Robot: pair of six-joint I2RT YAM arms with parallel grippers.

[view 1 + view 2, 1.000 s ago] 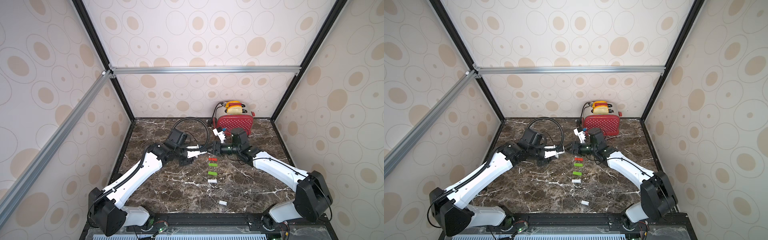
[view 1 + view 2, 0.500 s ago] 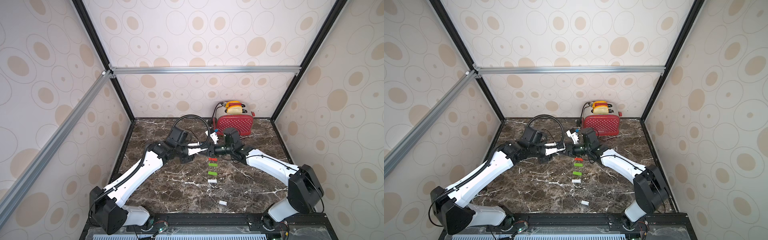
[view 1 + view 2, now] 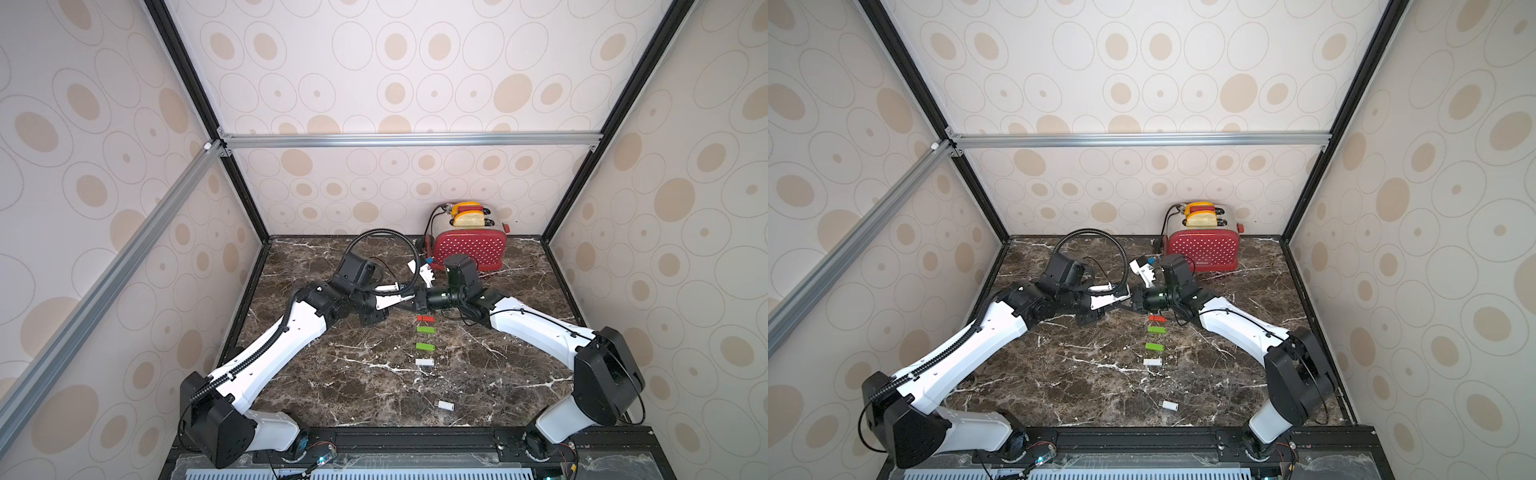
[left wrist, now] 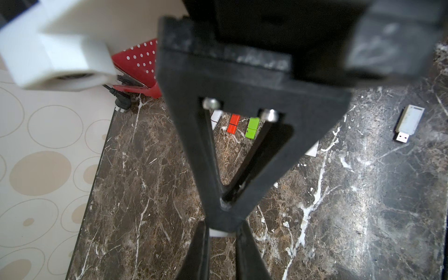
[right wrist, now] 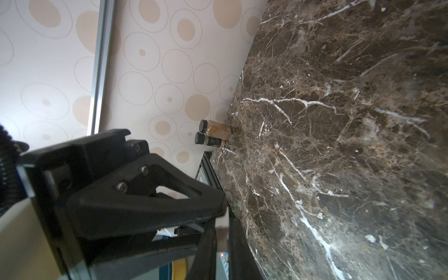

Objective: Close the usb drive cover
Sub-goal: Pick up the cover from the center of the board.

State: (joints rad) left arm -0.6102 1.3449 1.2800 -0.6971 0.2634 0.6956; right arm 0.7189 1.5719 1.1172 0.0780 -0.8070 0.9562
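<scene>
Gripping a white drive (image 4: pixel 217 233) above the table (image 3: pixel 332 374), the left pincer (image 4: pixel 223 231) meets the clenched right pincer (image 4: pixel 224 212) tip to tip. Whether the right also grasps the drive cannot be told. The right pincer's frame blocks much of the left wrist view. A row of capped drives (image 3: pixel 425 330) lies near the tips, an uncapped drive (image 4: pixel 409 123) well apart, and a toaster (image 3: pixel 471 249) at the rear.

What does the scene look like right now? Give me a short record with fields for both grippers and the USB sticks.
Left gripper: shut on a white stick, mostly hidden
Right gripper: shut, tip to tip with the left
Row on table: red stick, green stick, second green stick, loose white stick
Nearer the front: white stick, plug bare
Back: red toaster
</scene>
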